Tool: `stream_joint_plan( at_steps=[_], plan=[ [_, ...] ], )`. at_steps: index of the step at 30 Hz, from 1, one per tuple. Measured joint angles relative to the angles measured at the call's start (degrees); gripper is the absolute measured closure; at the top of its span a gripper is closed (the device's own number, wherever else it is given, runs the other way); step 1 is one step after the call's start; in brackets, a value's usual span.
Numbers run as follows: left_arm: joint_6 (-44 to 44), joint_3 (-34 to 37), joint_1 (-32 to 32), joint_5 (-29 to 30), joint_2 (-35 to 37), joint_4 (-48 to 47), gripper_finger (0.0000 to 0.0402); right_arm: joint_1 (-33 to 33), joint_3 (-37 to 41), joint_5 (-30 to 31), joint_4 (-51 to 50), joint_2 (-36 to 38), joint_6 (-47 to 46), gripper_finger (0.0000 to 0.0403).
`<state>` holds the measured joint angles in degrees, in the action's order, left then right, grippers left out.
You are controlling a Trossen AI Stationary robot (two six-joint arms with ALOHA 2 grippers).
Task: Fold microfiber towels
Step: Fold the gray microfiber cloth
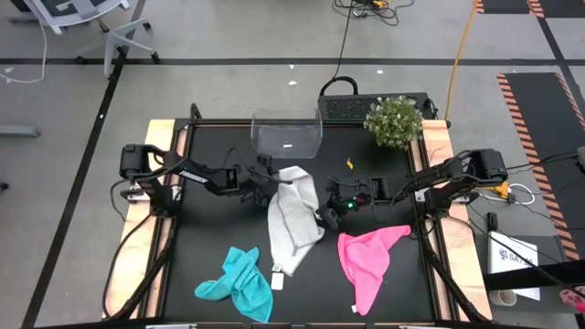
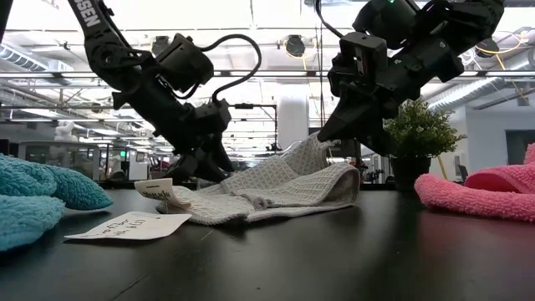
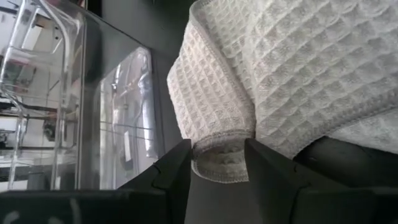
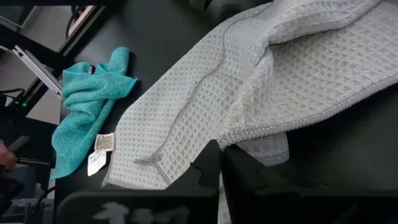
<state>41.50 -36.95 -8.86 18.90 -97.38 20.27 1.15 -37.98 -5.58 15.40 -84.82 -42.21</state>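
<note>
While both dark arms reach toward the table's middle, the light grey-white waffle-weave microfiber towel (image 1: 294, 217) lies partly folded on the black table (image 1: 210, 238), a small tag (image 2: 125, 226) at its near end. The left gripper (image 3: 216, 163) holds its two fingers open around a rolled edge of this towel, beside the clear plastic bin (image 1: 287, 132). The right gripper (image 4: 221, 163) has its fingers pressed together on a fold at the towel's opposite edge. The crumpled teal fuzzy towel (image 1: 236, 283) rests near the front left. The bright pink fuzzy towel (image 1: 368, 258) lies at the front right, apart from both grippers.
</note>
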Motion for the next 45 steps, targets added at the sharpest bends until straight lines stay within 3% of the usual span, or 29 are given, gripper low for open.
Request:
stream_joint_plan(
  at_steps=[7, 16, 21, 26, 34, 38, 45],
  plan=[
    [4.77, 0.0, -0.08, 4.54, 0.0, 4.95, 0.0249, 0.0, 0.0, 0.0, 0.07, 0.0, -0.23, 0.0403],
    [4.26, 0.0, -0.55, 1.66, -0.02, 4.68, 0.0249, -0.02, 0.0, 1.03, 0.22, 0.0, -0.6, 0.0403],
    [4.58, 0.0, -0.04, 2.35, -0.02, 0.23, 0.0249, -0.04, 0.0, 1.09, 0.22, 0.0, -0.62, 0.0403],
    [10.68, 0.02, 0.74, 4.81, -0.02, -2.15, 0.0249, -0.04, 0.0, 1.08, 0.22, 0.0, -0.62, 0.0403],
    [14.63, 0.02, 0.57, 4.08, -0.02, 1.62, 0.0249, -0.04, 0.0, 1.05, 0.21, 0.0, -0.62, 0.0403],
    [15.37, 0.02, 0.11, 0.53, -0.09, 1.63, 0.0249, -0.04, 0.0, 1.05, 0.22, 0.0, -0.64, 0.0403],
    [19.74, -0.15, -1.57, -0.13, -4.29, 6.74, 0.0249, -0.04, 0.0, 1.01, 0.39, 0.0, -0.68, 0.0403]
  ],
)
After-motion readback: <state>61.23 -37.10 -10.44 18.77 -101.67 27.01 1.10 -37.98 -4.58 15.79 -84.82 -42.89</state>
